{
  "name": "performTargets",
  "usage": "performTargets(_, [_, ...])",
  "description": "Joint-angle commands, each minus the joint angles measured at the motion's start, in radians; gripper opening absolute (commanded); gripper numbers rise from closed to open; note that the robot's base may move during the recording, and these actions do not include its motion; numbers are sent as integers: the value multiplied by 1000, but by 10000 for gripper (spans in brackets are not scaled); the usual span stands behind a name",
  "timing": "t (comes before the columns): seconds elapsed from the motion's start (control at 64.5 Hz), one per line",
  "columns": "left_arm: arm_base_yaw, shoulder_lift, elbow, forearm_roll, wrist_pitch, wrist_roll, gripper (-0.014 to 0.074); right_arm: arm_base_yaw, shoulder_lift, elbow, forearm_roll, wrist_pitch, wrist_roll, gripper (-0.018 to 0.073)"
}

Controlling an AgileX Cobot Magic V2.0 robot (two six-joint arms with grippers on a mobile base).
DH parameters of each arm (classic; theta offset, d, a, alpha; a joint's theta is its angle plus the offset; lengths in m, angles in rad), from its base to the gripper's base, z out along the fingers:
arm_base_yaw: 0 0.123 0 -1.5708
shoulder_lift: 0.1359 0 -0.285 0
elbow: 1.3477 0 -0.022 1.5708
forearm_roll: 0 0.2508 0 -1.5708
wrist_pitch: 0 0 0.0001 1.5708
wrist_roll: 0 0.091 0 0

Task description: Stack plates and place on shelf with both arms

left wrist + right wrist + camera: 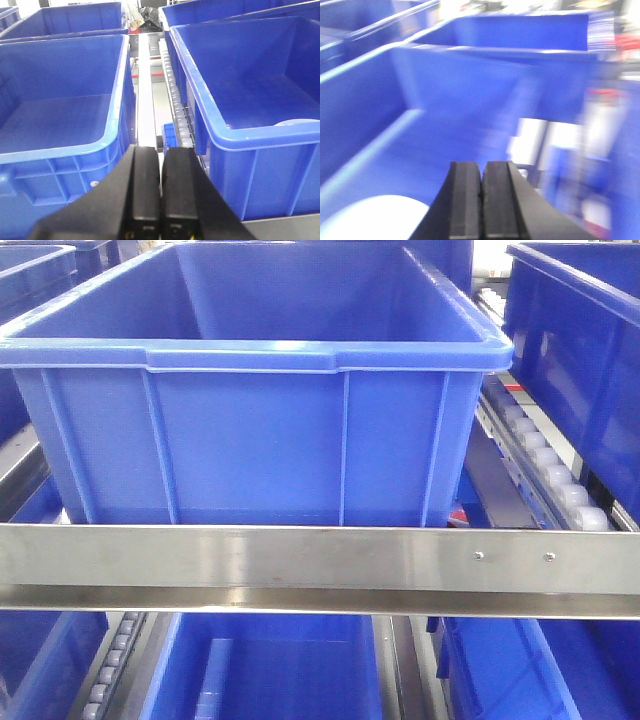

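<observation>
In the left wrist view the rim of a pale plate shows on the floor of the blue bin on the right. My left gripper is shut with nothing in it. It hangs over the gap between two bins, to the left of that plate. The right wrist view is blurred. A white plate lies low on the left inside a blue bin. My right gripper is shut and empty, just right of the plate. Neither gripper appears in the front view.
A large deep blue bin sits on the shelf behind a steel rail. Roller tracks run beside it, with more blue bins below and to the right. Another blue bin stands left of my left gripper.
</observation>
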Motion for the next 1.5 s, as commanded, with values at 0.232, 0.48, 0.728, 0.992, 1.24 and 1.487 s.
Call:
performTargets(0.232, [3,7,-36,-8,-90,-8,82,-165,-366,156,-3,75,-9,57])
performTargets(0.48, [3,7,-36,-8,-90,-8,82,-225,-653,243,-3,313,-8,57])
performTargets(0.728, [3,7,-36,-8,-90,-8,82,-235,-930,255,-3,558,-8,57])
performTargets(0.992, [3,7,-36,-8,-90,-8,82,-236,-993,255,-3,639,-7,57])
performTargets(1.24, [3,7,-36,-8,-90,-8,82,-236,-993,255,-3,644,-7,57])
performTargets(1.487, [3,7,-36,-8,-90,-8,82,-243,-1010,278,-3,630,-7,57])
